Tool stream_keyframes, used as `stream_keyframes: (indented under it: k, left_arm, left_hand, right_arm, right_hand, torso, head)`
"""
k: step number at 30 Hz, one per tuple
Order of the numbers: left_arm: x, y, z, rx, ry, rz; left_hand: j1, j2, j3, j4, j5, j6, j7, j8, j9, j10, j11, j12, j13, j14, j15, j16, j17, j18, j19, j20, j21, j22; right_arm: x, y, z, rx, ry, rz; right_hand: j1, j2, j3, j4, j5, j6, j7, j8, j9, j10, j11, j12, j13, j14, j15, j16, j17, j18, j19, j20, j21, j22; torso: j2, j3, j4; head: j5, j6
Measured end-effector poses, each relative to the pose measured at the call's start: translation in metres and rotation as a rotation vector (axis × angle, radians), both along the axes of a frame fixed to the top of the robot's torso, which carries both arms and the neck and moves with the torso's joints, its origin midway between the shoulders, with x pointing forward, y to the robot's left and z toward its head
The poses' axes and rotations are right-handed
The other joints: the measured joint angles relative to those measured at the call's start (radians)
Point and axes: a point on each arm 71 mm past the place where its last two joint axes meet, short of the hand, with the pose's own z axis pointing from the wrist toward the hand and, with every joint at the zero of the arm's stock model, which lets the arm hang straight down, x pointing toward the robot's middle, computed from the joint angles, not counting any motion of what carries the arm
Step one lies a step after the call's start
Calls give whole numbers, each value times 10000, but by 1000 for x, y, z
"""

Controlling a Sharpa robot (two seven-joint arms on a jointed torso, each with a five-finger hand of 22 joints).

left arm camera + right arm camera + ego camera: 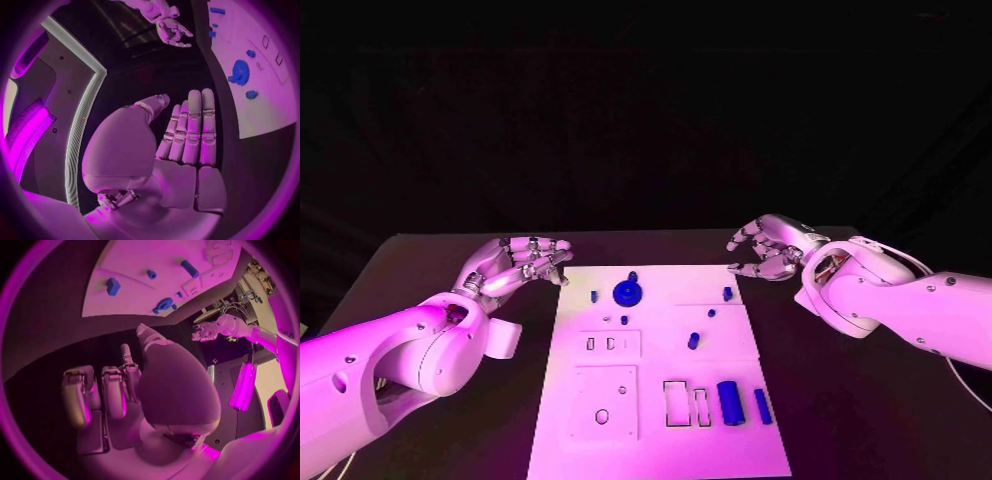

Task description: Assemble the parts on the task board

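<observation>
Nearest us, cylinder may roll if nudged; left hand and right hand hold nothing, fingers loosely curled

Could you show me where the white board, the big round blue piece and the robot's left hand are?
white board (661, 448), head view, bare near edge.
round blue piece (627, 293), head view, its middle.
left hand (519, 262), head view, middle of the hand.

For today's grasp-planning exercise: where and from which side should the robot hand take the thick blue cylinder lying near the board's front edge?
Grip the thick blue cylinder across its middle, coming from above. It lies flat on the task board, its curved sides free, though a thinner blue part lies close beside it. The right robot hand probably suits best.
</observation>
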Motion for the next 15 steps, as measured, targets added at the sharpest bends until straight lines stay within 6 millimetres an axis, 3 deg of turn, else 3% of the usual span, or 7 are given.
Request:
stream_keyframes:
  k: [8,15]
  left_arm:
    - [0,-1,0,-10,7,-13]
    - [0,0,0,-9,13,-4]
  left_hand:
    - [0,0,0,0,0,0,0,0,-1,0,0,0,0,0,0,0,0,-1,0,0,0,-1]
    - [0,0,0,0,0,0,0,0,-2,0,0,0,0,0,0,0,0,0,0,0,0,-1]
  right_arm:
    - [-6,-21,-27,-220,630,76]
    - [-4,-21,-41,-267,821,238]
  right_hand:
    - [172,-129,53,2,0,-74,-2,0,-31,0,0,-9,0,0,0,0,-1,0,0,0,-19,-1]
    - [269,-146,80,30,0,-205,30,0,-66,0,-1,-48,-1,0,0,0,-2,0,0,0,21,-2]
  torso:
    - [-4,32,-15]
    - [-5,40,-9]
  head:
    - [-117,-70]
    - [-121,-158]
